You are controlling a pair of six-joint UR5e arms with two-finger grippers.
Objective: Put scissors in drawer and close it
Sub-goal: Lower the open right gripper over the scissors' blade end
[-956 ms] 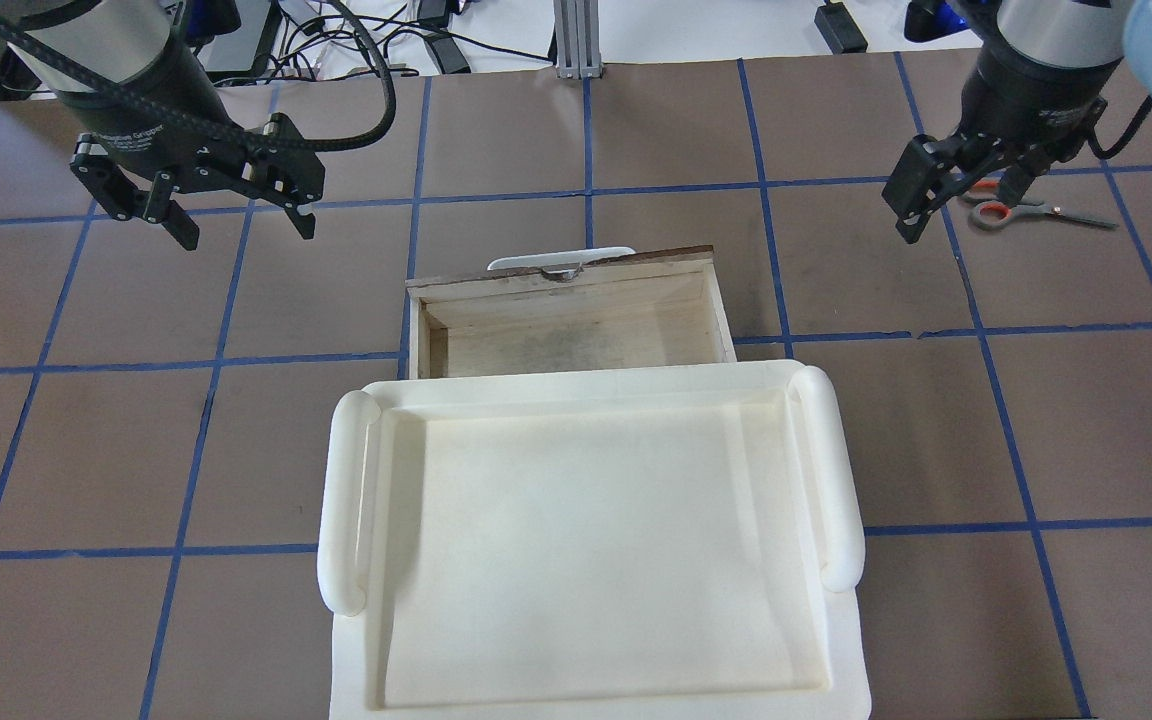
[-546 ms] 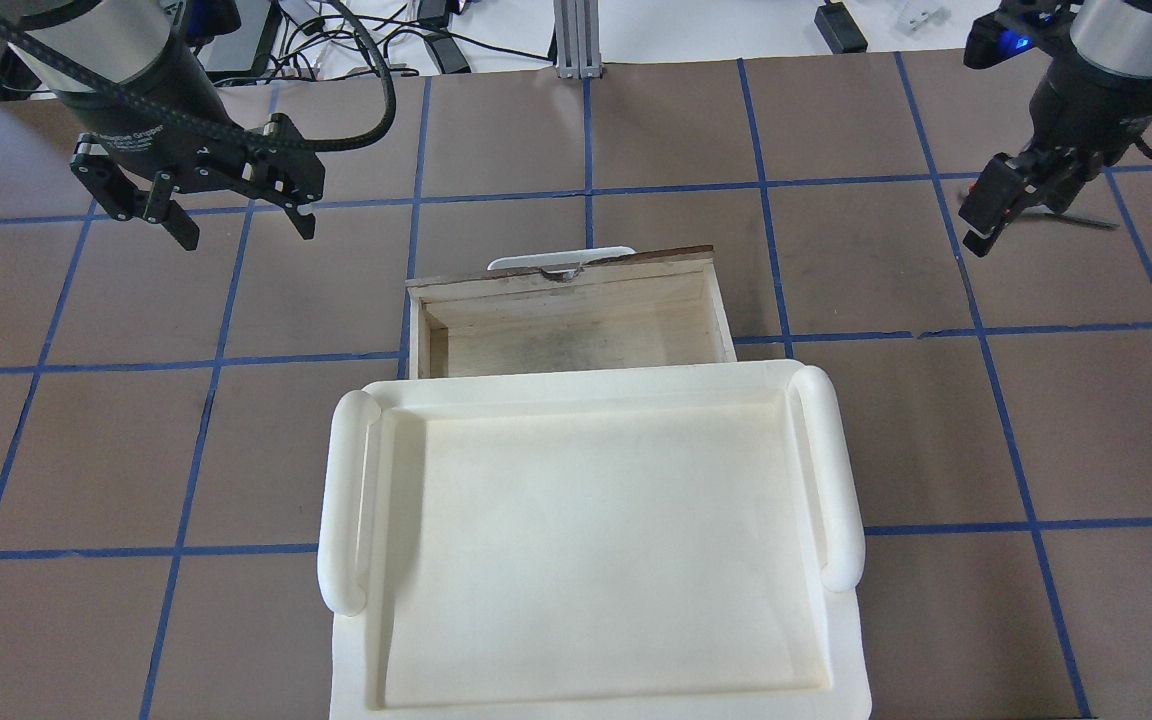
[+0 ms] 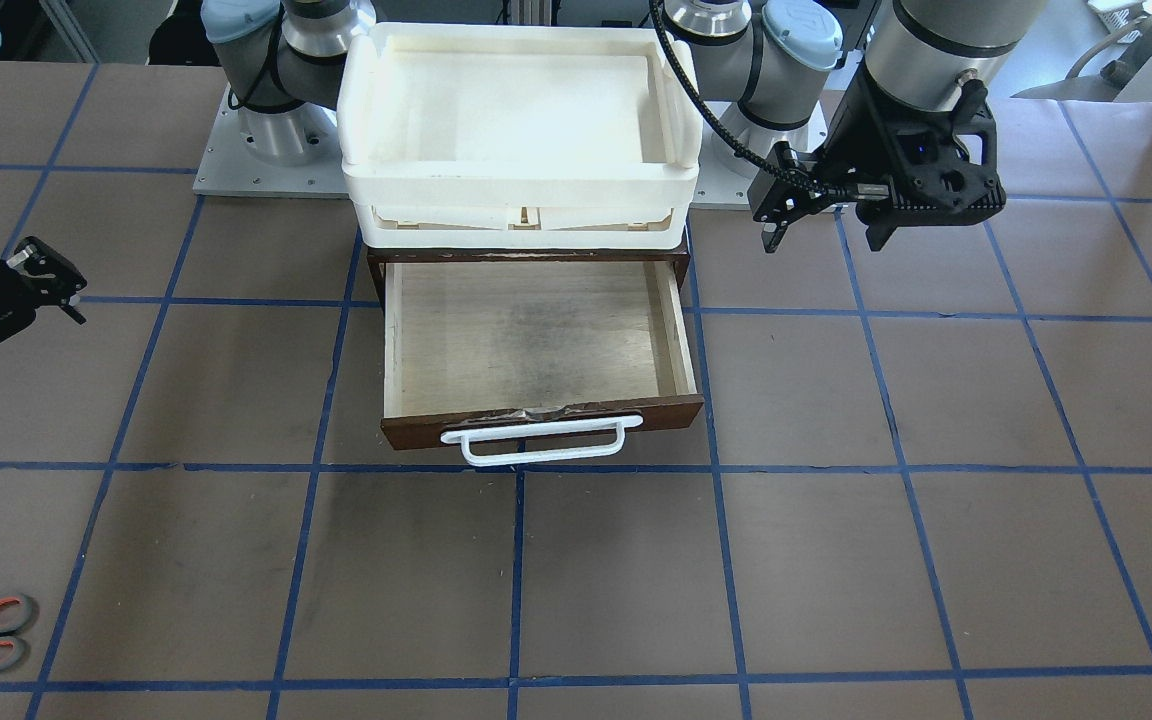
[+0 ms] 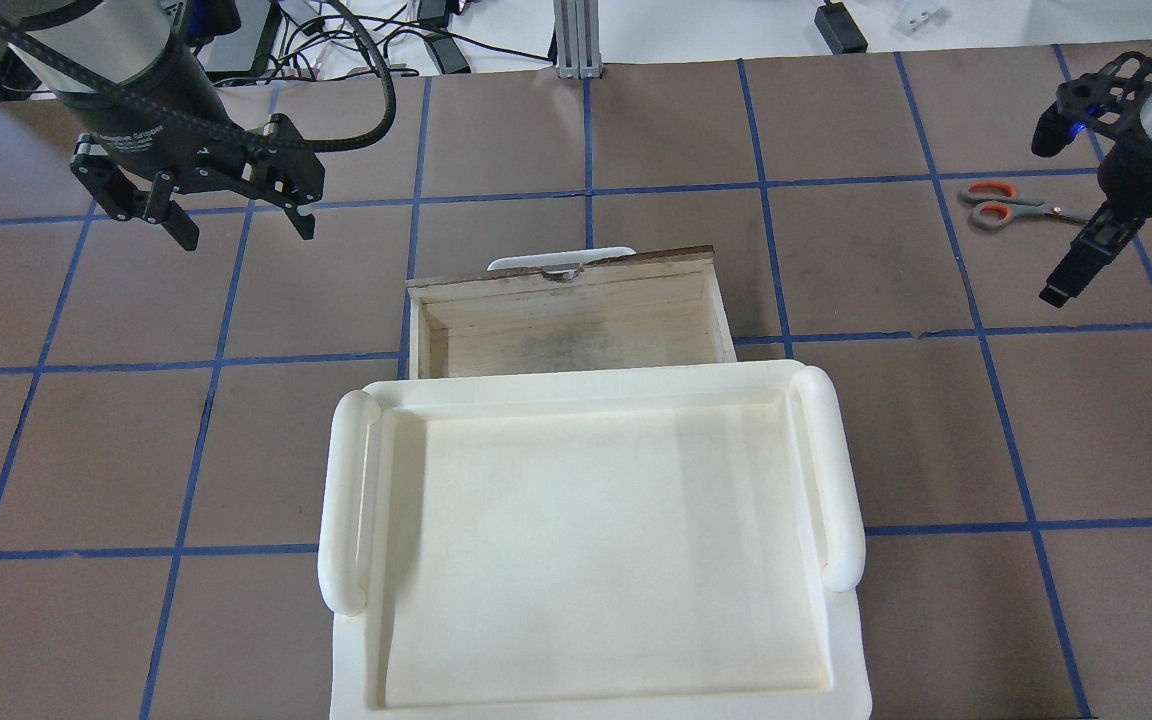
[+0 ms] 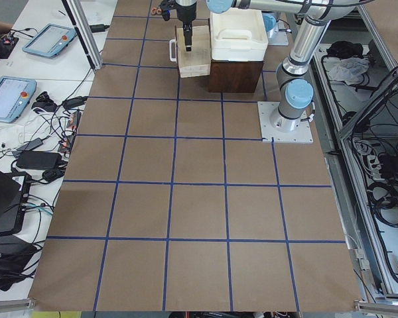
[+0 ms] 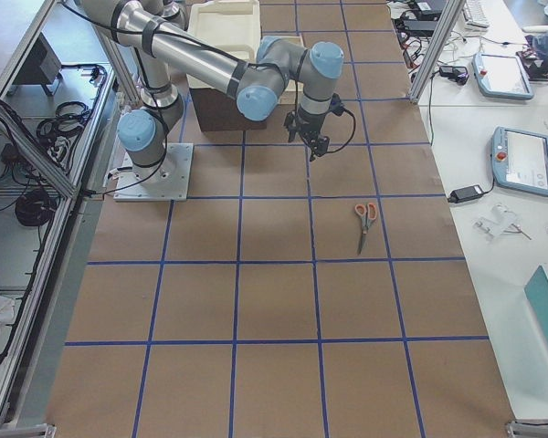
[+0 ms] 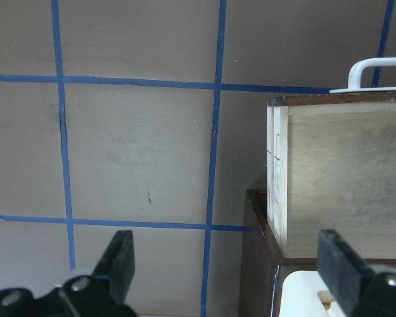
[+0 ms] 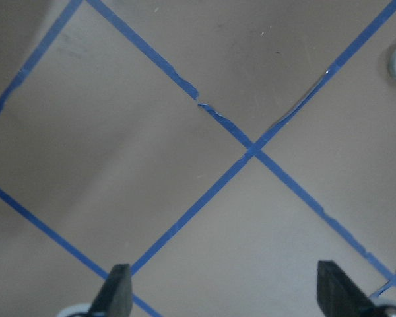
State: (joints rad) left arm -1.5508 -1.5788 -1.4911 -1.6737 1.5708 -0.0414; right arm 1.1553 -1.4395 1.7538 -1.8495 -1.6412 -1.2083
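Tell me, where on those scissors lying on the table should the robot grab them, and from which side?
Probably across the narrow neck of the scissors, where the closed blades meet the handles, coming straight down from above. They lie flat on the table, so nothing can slip under them, and the neck is slim enough for the open right gripper to straddle.

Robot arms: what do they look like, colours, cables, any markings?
The left arm and right arm are silver metal tubes with pale blue joint caps. The left pincer and right pincer are black, each with two flat black fingers. A ribbed black cable loops beside the left arm, whose black wrist carries small white lettering.
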